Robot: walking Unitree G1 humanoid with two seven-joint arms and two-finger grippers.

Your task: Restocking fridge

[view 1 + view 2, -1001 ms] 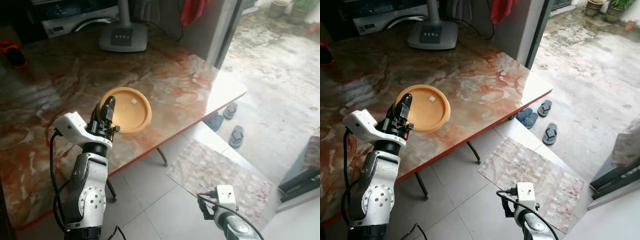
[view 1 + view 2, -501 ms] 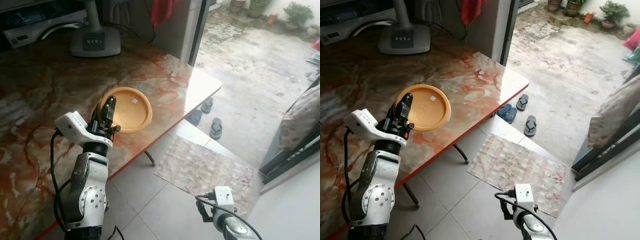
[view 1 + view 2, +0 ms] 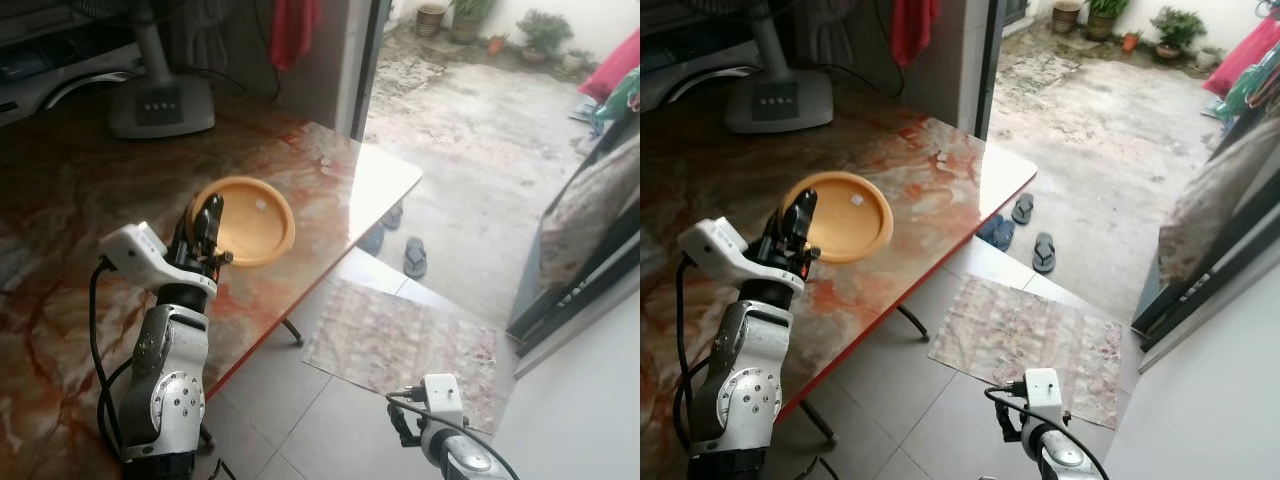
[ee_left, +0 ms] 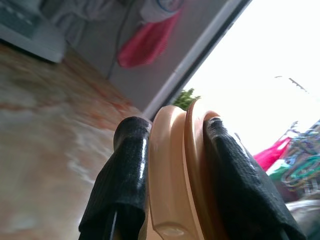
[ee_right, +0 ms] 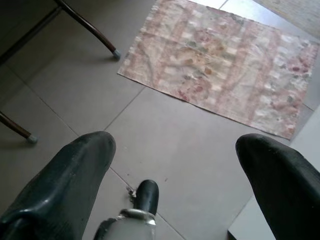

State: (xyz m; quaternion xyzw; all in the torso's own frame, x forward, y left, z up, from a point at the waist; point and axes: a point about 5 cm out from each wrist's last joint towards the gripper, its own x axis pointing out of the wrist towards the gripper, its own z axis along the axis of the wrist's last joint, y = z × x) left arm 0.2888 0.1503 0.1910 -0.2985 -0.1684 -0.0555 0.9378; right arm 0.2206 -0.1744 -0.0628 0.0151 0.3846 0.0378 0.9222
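Orange and shallow, a round plastic plate [image 3: 248, 219] is held by its rim between the two black fingers of the left gripper [image 3: 208, 222], which are closed onto it; in the left wrist view the rim [image 4: 177, 175] is seen pinched edge-on between the fingers [image 4: 122, 185]. The plate is carried raised in front of the robot, over the near part of a red-veined marble-patterned table [image 3: 70, 200], and it is lifted clear of the tabletop. The step in hand is judged to be the carrying of the plate toward the fridge, which is not to be found among these pictures; the next move is judged to call for a turn and a walk with the grip kept firm and the plate kept clear of the table edge. The left arm is bent upward at the elbow, forearm nearly upright, with the wrist well above the height of the table's near edge. The right gripper [image 5: 175, 175] hangs low over the grey tiled floor [image 5: 190, 150], its fingers spread wide apart and holding nothing, with a faded patterned floor mat [image 3: 1025, 330] lying just beyond it near the open doorway.
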